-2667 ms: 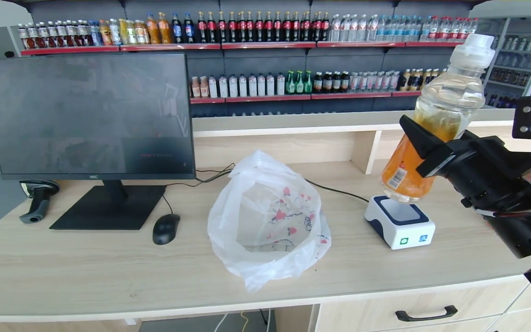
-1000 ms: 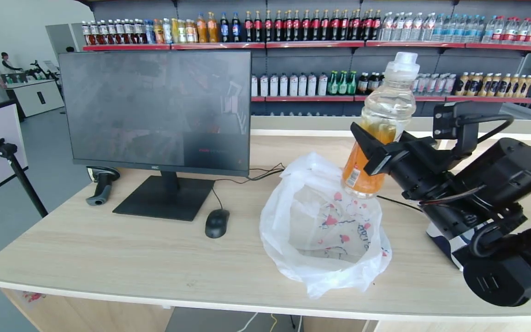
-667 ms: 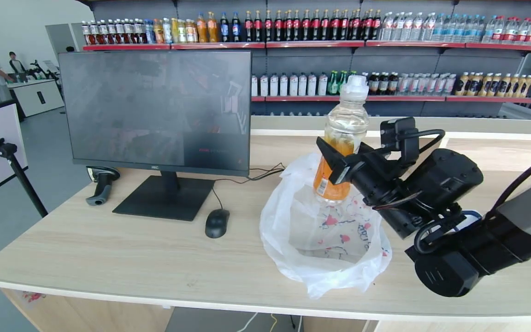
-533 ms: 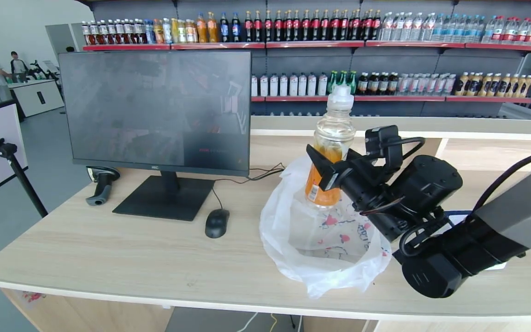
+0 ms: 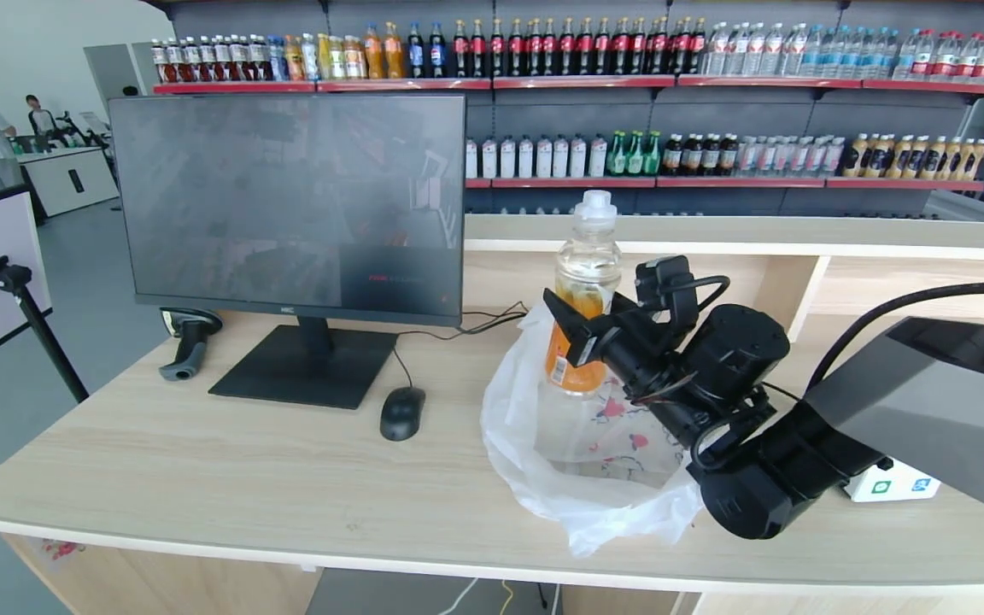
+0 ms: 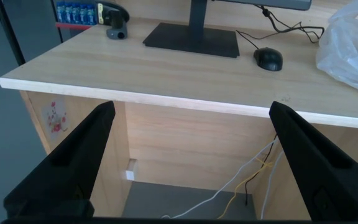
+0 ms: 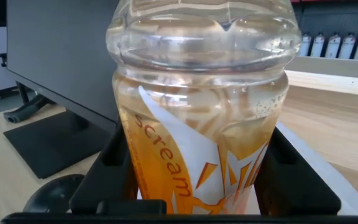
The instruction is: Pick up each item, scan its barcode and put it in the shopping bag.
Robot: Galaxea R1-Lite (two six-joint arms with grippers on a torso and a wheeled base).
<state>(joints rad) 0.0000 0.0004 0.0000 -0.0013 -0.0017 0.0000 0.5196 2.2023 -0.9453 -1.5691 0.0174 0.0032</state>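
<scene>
A clear bottle (image 5: 582, 290) with an orange label and white cap stands upright in my right gripper (image 5: 579, 340), which is shut on its lower body. The bottle's base sits at the mouth of the white plastic shopping bag (image 5: 582, 465), slightly left of its middle. In the right wrist view the bottle (image 7: 204, 112) sits between the black fingers (image 7: 114, 168). The white barcode scanner (image 5: 889, 487) lies right of the bag, partly hidden by the arm. My left gripper (image 6: 188, 168) hangs open in front of the counter, holding nothing.
A dark monitor (image 5: 287, 196) stands at the counter's left, with a black mouse (image 5: 402, 412) and a handheld scanner (image 5: 189, 342) near its stand. Cables run behind the bag. Shelves of bottles line the back wall. Bare counter lies in front of the monitor.
My right gripper carried the bottle from above the barcode scanner leftward and down to the bag's mouth. The head camera also shifted after the earliest frame.
</scene>
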